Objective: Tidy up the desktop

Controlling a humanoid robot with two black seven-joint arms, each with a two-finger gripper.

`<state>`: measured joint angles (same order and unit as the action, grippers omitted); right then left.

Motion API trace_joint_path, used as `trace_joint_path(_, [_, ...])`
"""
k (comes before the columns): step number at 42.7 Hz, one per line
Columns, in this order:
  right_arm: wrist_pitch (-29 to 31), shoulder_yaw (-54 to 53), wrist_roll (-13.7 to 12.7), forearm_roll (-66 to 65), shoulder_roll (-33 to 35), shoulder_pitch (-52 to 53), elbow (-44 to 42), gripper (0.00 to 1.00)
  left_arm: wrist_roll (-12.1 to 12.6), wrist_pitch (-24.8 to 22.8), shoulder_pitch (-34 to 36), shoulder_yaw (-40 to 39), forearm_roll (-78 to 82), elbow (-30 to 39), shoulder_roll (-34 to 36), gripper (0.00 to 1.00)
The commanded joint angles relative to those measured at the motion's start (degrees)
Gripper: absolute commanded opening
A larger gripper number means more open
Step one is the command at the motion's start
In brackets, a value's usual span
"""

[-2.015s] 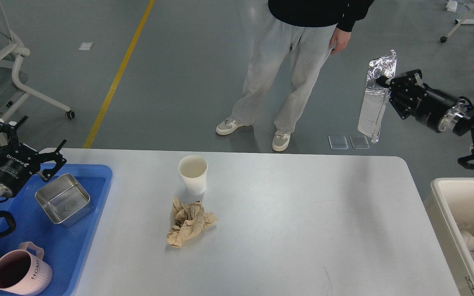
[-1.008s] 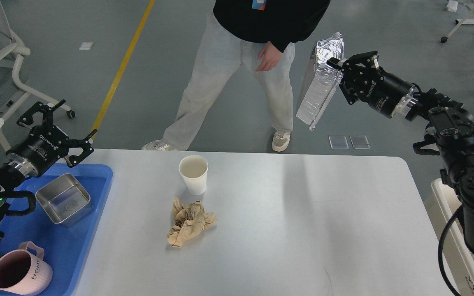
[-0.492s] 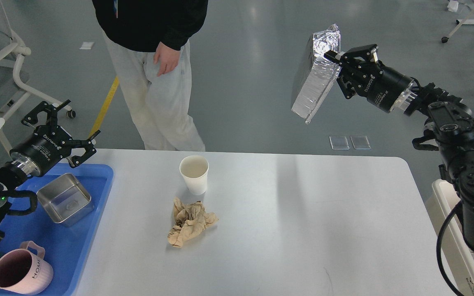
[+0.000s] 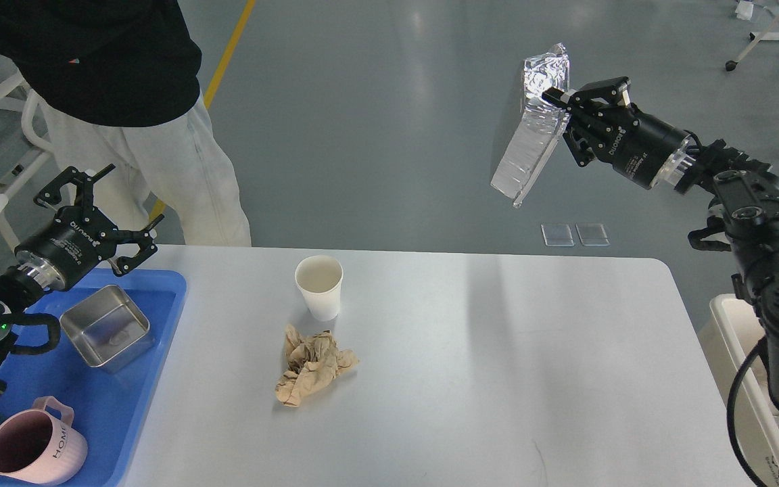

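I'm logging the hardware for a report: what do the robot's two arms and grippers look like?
Both arms are black with chunky ribbed joints. Left gripper and right gripper are black, with skeletal linkage fingers, white lettering on cylindrical bodies and a silver ring at each wrist. Black cables loop beside both arms.

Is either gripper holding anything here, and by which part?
The right gripper is pinching a silver foil bag near its upper end, so that the bag hangs down. The left gripper is open and holds nothing.
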<state>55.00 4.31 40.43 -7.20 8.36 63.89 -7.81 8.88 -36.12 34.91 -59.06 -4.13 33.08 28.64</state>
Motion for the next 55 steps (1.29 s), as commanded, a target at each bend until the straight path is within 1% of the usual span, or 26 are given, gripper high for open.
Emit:
trace_joint_path(1, [0.00, 0.09, -0.09, -0.10, 0.52, -0.17, -0.10, 0.00, 0.00, -0.01, -0.01, -0.18, 0.00, -0.03, 0.01, 0.98])
trace_joint_path(11, [0.00, 0.96, -0.18, -0.10, 1.57, -0.43, 1.48, 0.00, 0.00, -0.01, -0.10, -0.44, 0.00, -0.03, 0.10, 0.98])
trace_joint_path(14, [-0.16, 1.75, -0.09, -0.10, 1.92, -1.31, 4.55, 0.00, 0.00, -0.01, -0.10, -0.53, 0.00, -0.03, 0.10, 0.98])
trace_joint_path(15, [-1.29, 1.93, -0.09, -0.01, 2.45, -1.57, 6.30, 0.00, 0.00, -0.01, -0.10, -0.53, 0.00, -0.03, 0.01, 0.98])
trace_joint_path(16, [-1.30, 1.93, -0.09, -0.01, 2.45, -1.57, 6.32, 0.00, 0.00, -0.01, -0.10, -0.53, 0.00, -0.03, 0.01, 0.98])
trace_joint_path(17, [-7.04, 2.11, -0.09, -0.01, 5.85, -1.57, 15.54, 0.00, 0.00, 0.08, -0.10, -0.53, 0.00, -0.03, 0.01, 0.98])
trace_joint_path(18, [-9.19, 2.11, -0.09, -0.01, 7.19, -1.40, 19.03, 0.00, 0.00, 0.08, -0.10, -0.53, 0.00, -0.03, 0.01, 0.98])
trace_joint_path(19, [-9.21, 2.11, -0.09, -0.01, 7.20, -1.40, 19.06, 0.00, 0.00, 0.08, -0.10, -0.53, 0.00, -0.03, 0.01, 0.98])
trace_joint_path(20, [-15.91, 2.11, -0.18, -0.01, 11.98, -0.53, 30.11, 0.00, 0.00, 0.08, -0.10, -0.53, 0.00, -0.03, 0.10, 0.98])
trace_joint_path(21, [-15.98, 2.11, -0.18, -0.01, 12.03, -0.52, 30.22, 0.00, 0.00, 0.08, -0.10, -0.53, 0.00, -0.03, 0.10, 0.98])
trace_joint_path(22, [-19.46, 2.11, -0.18, -0.27, 14.47, 0.00, 35.97, 0.00, 0.00, 0.08, -0.10, -0.53, 0.00, -0.03, 0.19, 0.98])
trace_joint_path(26, [-20.11, 2.02, -0.09, -0.54, 14.93, 0.10, 37.61, 0.00, -0.09, -0.01, -0.10, -0.53, 0.00, -0.03, 0.45, 0.98])
trace_joint_path(29, [-21.69, 2.02, 0.26, -2.47, 17.12, -0.61, 40.33, 0.00, -0.18, -0.09, -0.19, -0.53, 0.00, -0.03, 1.33, 0.98])
trace_joint_path(35, [-24.76, 1.84, 2.98, -7.03, 20.55, -0.87, 44.63, 0.00, -0.44, -0.18, -0.37, -0.53, -0.09, -0.03, 1.42, 0.98])
trace_joint_path(39, [-25.29, 1.49, 3.60, -9.94, 23.01, -1.05, 45.78, 0.00, -0.44, -0.27, -0.45, -0.44, 0.00, -0.03, 1.60, 0.98])
trace_joint_path(45, [-25.03, 1.14, 4.22, -10.82, 26.18, -0.61, 46.92, 0.00, -0.44, -0.27, -0.45, -0.53, 0.00, -0.03, 1.60, 0.98])
trace_joint_path(48, [-25.20, 0.88, 4.48, -10.82, 29.43, 0.10, 51.31, 0.00, -0.53, -0.18, -0.45, -0.53, 0.00, -0.12, 1.51, 0.98])
trace_joint_path(55, [-26.17, -7.90, 4.39, -10.82, 34.35, -1.66, 58.96, 0.00, -0.53, -0.10, -0.45, -0.62, -0.09, -0.03, 1.51, 0.98])
